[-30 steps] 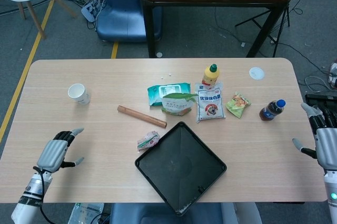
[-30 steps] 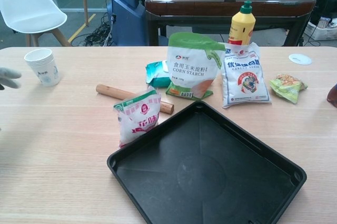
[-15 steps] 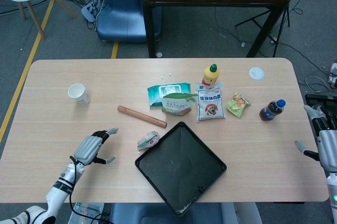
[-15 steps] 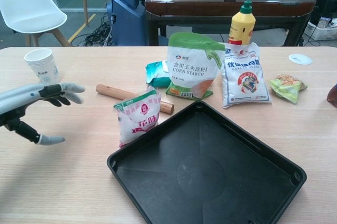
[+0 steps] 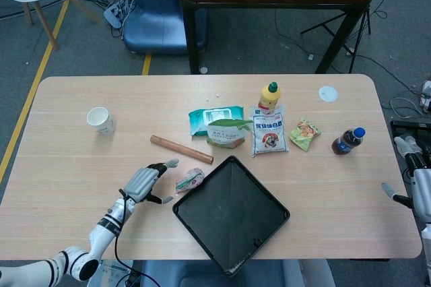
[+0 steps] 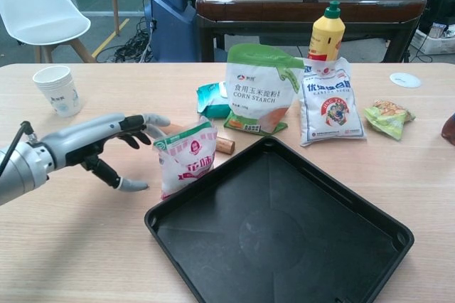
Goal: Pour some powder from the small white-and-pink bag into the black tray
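The small white-and-pink bag (image 5: 189,180) (image 6: 186,158) stands upright just left of the black tray (image 5: 232,211) (image 6: 281,228), near its left corner. My left hand (image 5: 145,181) (image 6: 114,141) is open, its fingers spread toward the bag's left side, a short gap away and not touching. My right hand (image 5: 416,182) is open at the table's far right edge, far from the bag, and is out of the chest view. The tray holds nothing.
Behind the tray are a wooden rolling pin (image 5: 180,149), a corn starch bag (image 6: 259,89), a white flour bag (image 6: 332,102), a yellow bottle (image 6: 326,32), a wipes pack (image 5: 214,117), a green snack packet (image 5: 305,133) and a dark bottle (image 5: 347,141). A paper cup (image 5: 100,119) stands far left.
My left hand has moved right across the table from the front left corner to just beside the small bag. The right hand has drifted slightly down.
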Controlling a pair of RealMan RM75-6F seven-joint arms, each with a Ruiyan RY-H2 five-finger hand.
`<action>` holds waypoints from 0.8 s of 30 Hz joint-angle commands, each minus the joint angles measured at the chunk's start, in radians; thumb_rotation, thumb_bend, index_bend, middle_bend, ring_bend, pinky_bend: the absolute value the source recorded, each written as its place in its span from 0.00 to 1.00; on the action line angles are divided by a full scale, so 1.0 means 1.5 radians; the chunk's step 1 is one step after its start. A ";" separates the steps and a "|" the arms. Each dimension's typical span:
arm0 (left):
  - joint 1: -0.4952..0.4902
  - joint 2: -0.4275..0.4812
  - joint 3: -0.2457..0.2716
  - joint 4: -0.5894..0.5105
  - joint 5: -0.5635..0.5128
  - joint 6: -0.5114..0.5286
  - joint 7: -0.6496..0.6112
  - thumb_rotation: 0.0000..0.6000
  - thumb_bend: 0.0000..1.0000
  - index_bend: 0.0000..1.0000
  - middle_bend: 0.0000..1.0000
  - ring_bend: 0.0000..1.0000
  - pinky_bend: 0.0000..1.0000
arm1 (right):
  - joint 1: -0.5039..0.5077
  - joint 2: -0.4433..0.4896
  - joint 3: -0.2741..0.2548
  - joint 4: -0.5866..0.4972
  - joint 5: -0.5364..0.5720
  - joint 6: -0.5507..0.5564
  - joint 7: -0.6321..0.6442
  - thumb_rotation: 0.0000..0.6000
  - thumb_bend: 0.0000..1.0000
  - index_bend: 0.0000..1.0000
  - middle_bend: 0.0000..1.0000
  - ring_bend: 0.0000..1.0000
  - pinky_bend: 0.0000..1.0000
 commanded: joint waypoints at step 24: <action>-0.085 -0.098 -0.029 0.082 -0.048 -0.053 -0.028 1.00 0.17 0.09 0.19 0.21 0.24 | -0.013 0.006 -0.002 0.009 0.013 0.003 0.016 1.00 0.16 0.07 0.22 0.10 0.12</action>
